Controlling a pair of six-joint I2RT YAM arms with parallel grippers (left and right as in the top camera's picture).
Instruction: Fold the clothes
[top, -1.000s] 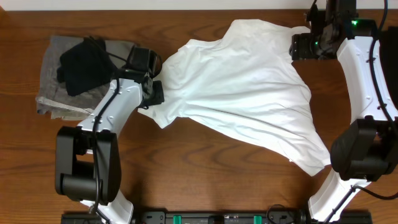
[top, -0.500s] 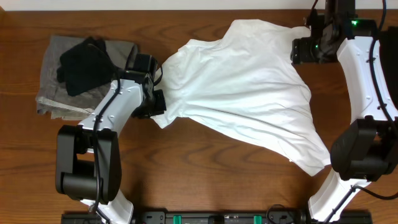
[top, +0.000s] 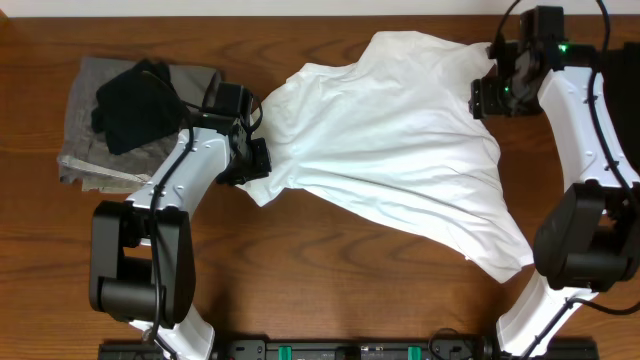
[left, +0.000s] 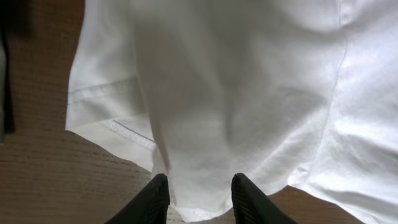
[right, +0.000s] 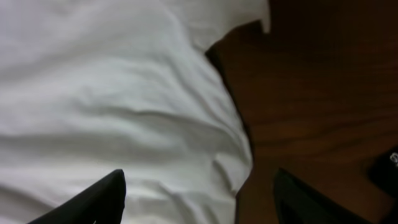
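White T-shirt (top: 390, 140): lies spread but rumpled across the centre and right of the worktop (top: 340, 290). One end reaches toward the far edge and the other trails toward the near right corner. No print shows on the upward face.
Left end effector (left: 202, 196): sits at the shirt's left edge, beside a hemmed sleeve. The fingers are partly closed, with the gap between them empty and the cloth lying below it. This does not read as a grip on the shirt.
Right end effector (right: 199, 190): is near the shirt's far right edge, over the line where cloth meets bare wood. The fingers stand wide apart and hold nothing.
Grey cloth (top: 85, 135): is folded flat at the far left of the worktop, well apart from the shirt.
Black cloth (top: 135, 100): lies crumpled on top of the grey cloth.
Work done: no fold is visible. The shirt is a single uneven layer with loose creases, so the task is judged to be at an early stage.
Work left: flatten and square the shirt, bring in the sleeves and sides, then fold along the length.
Count: one white T-shirt, one grey cloth, one black cloth, two end effectors.
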